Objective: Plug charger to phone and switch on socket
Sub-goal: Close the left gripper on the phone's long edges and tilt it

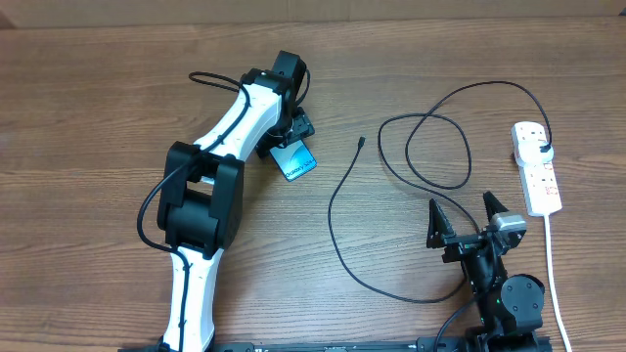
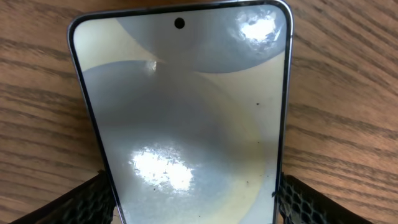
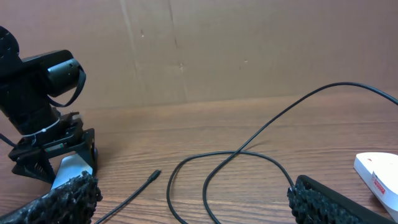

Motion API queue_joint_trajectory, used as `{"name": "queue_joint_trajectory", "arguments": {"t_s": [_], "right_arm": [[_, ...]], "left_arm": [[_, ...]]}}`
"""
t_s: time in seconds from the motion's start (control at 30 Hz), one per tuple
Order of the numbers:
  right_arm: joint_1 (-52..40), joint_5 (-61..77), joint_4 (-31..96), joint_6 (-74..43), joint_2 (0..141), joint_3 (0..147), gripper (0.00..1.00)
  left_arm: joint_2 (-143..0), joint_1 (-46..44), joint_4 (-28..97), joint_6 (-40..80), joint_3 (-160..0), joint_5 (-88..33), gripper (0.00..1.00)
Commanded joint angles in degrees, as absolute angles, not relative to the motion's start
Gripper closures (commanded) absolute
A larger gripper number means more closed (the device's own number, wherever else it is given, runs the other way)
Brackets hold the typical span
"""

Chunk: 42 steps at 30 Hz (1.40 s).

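Note:
The phone lies on the wood table with its cyan-blue screen up. In the left wrist view the phone fills the frame. My left gripper is over its far end, and its fingers press both long edges. The charger's black cable lies in loose loops, with its connector free on the table right of the phone. Its other end reaches the white socket strip. My right gripper is open and empty, raised by the cable loops. The connector shows in the right wrist view.
The strip's thick white cord runs down the right side to the front edge. The left arm stretches diagonally across the left half. In the right wrist view the left gripper and the strip's end show.

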<state>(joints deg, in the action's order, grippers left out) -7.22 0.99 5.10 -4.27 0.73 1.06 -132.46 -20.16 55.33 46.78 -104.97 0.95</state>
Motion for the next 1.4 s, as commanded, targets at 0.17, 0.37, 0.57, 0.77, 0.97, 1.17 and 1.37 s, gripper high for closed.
{"name": "queue_joint_trajectory", "arguments": {"t_s": [0.17,0.37,0.57,0.77,0.97,1.17,1.37], "right_arm": [[-7.44,0.21,4.73,-4.45,0.16,0.45,0.0],[-7.44,0.23,4.73,-4.45,0.16,0.45,0.0],[-7.44,0.21,4.73,-4.45,0.16,0.45,0.0],[-7.44,0.21,4.73,-4.45,0.16,0.45,0.0],[-7.44,0.21,4.73,-4.45,0.16,0.45,0.0],[-7.44,0.21,4.73,-4.45,0.16,0.45,0.0],[-7.44,0.21,4.73,-4.45,0.16,0.45,0.0]], "left_arm": [[-133.86,-21.1,55.42,47.79,-103.2,-0.62,0.24],[-133.86,-21.15,55.24,47.81,-103.22,-0.4,0.36],[-133.86,-21.15,55.18,47.81,-103.22,-0.45,0.41],[-133.86,-21.12,55.16,47.81,-103.24,-1.1,0.47],[-133.82,-20.91,55.37,47.79,-103.96,-3.49,0.62],[-133.8,-20.62,58.37,47.55,-108.44,-4.54,0.66],[-133.8,-19.81,67.2,45.63,-118.17,-4.54,0.68]]}}
